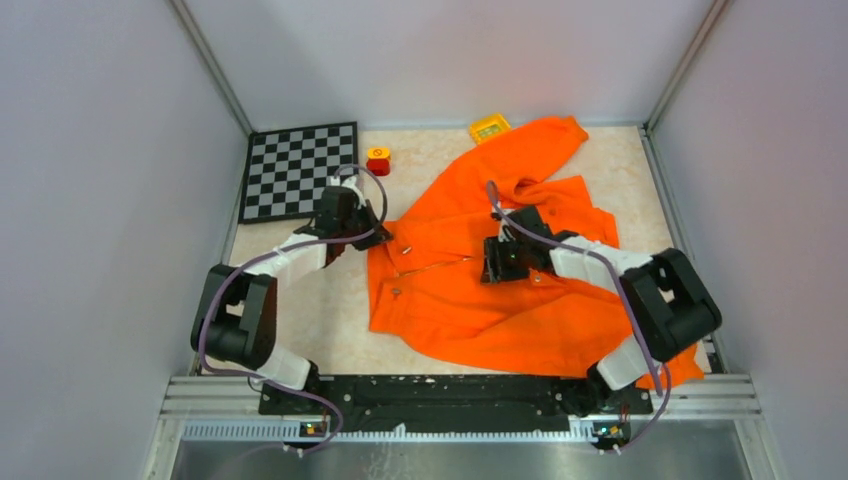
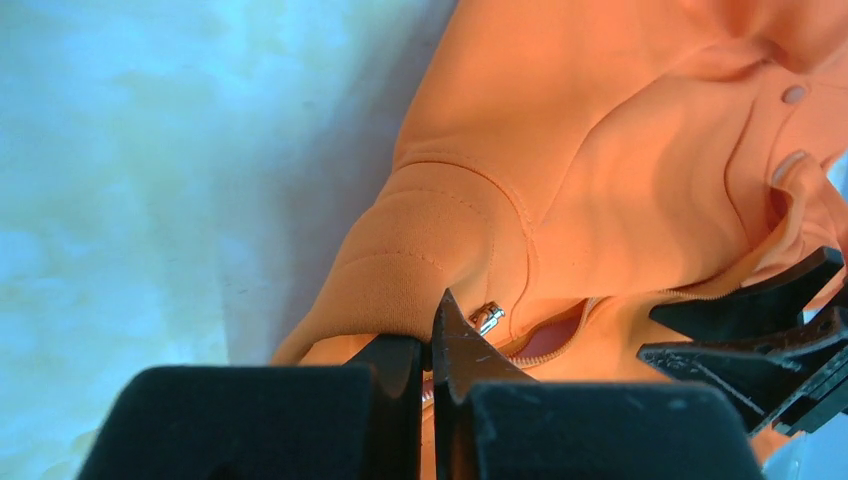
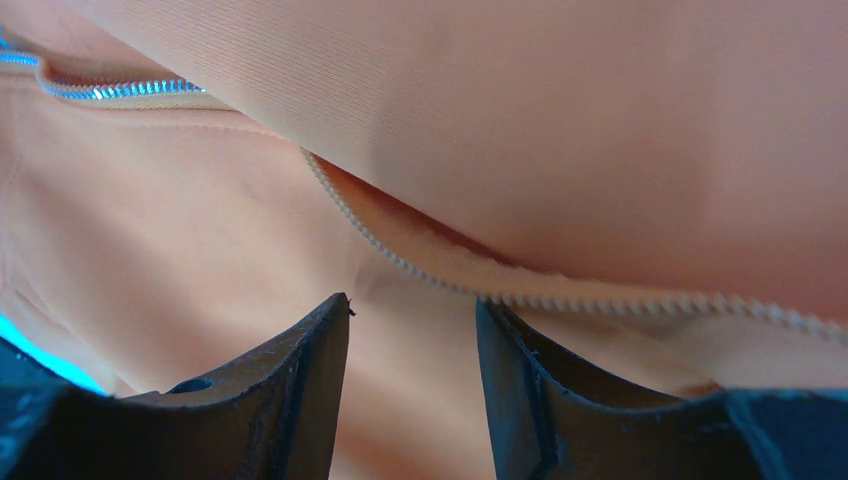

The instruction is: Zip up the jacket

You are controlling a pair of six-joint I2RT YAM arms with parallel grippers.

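From above, the jacket point(image 1: 460, 310) lies spread out on the table point(image 1: 335, 320), between the two arms. The left gripper point(image 1: 370, 232) is at the jacket's collar. The jacket lies just in front of its tips. A checkerboard point(image 1: 300, 170) lies just behind this gripper, and a small red block point(image 1: 378, 160) sits a little past it. The right gripper point(image 1: 490, 262) is down on the middle of the jacket, with orange cloth all around it. A yellow thing point(image 1: 489, 127) lies well beyond this gripper, beside the far sleeve.

In the left wrist view, the left gripper's two fingers point(image 2: 460, 355) are squeezed together, and they pinch the collar of the jacket. The little silver zipper pull point(image 2: 487, 317) is just past the fingertips, a bit to one side. The zipper is open here, and pink lining shows in the gap. The right gripper's black tips show further along the zipper.

In the right wrist view, the right gripper's fingers point(image 3: 300, 385) are spread apart and hold nothing. Orange cloth fills the space between and beyond them. A row of zipper teeth point(image 3: 420, 272) runs across just in front of the tips, under a fold of the jacket.
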